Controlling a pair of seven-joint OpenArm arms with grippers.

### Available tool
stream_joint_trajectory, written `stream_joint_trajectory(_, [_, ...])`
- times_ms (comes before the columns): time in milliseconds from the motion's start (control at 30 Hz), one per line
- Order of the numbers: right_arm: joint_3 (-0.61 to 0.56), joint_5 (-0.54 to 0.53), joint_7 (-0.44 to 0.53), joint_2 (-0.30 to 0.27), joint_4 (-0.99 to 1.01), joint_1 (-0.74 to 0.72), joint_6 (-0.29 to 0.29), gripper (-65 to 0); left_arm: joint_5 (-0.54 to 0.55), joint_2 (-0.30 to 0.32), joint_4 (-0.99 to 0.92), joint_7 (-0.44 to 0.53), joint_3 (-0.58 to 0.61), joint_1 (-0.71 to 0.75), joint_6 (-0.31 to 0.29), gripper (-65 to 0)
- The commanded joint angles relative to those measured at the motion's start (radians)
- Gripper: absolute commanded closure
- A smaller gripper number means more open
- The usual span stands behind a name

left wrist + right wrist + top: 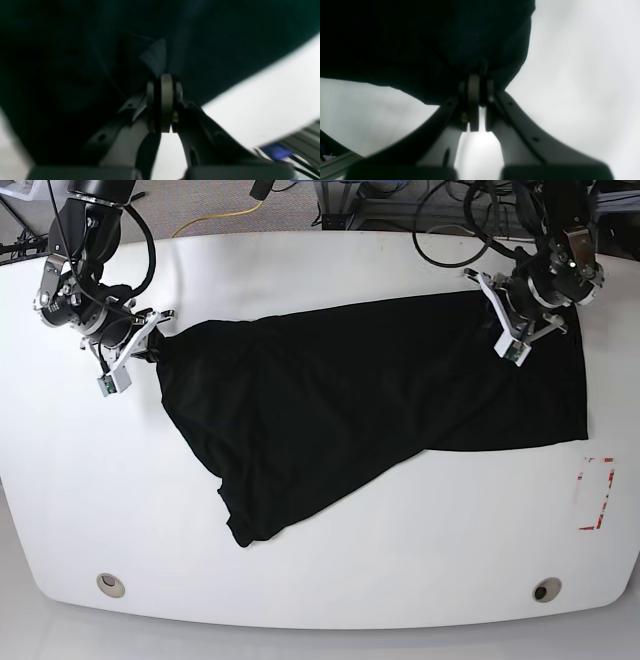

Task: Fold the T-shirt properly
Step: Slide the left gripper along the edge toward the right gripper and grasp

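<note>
Black cloth covers the middle of the white desk (320, 580): the shirt (340, 410) lies spread and rumpled, plain side up with no print showing, and its lowest tip droops toward the near edge, left of centre. From there it widens back across the desk, its right part lying flat and squarish toward the right edge, just behind a small red-marked patch (596, 492). Two round holes (111, 584) sit by the near edge, one in each corner. Farther back, the right gripper (160, 348) is at the shirt's far-left corner, its fingers (473, 97) clenched on a pinch of the fabric. Toward the far right corner, the left gripper (508, 320) sits over the shirt's far edge, fingers (166, 100) likewise pressed tight on a fold of black cloth. Cables (470, 220) trail beyond the far edge.
</note>
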State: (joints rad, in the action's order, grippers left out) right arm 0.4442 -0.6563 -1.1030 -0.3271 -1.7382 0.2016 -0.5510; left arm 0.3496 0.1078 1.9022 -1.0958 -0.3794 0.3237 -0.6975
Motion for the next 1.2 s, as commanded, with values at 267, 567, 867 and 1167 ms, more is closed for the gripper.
stream_joint_trajectory(267, [0.008, -0.013, 0.016, -0.017, -0.015, -0.024, -0.004, 0.0, 0.007, 0.034, 0.032, 0.019, 0.000, -0.015, -0.001, 0.0])
stream_joint_trajectory(567, [0.006, -0.013, 0.016, -0.017, -0.013, -0.027, -0.004, 0.0, 0.009, 0.036, 0.032, 0.019, 0.030, -0.008, -0.001, -13.9])
stream_joint_trajectory(867, [0.006, -0.013, 0.016, -0.017, -0.013, -0.023, -0.004, 0.0, 0.006, 0.037, 0.030, 0.019, 0.030, -0.011, -0.001, -14.4])
stream_joint_trajectory(1167, [0.006, -0.015, 0.016, -0.017, -0.013, -0.023, -0.004, 0.0, -0.148, 0.056, 0.030, 0.019, 0.079, -0.016, -0.001, -14.6])
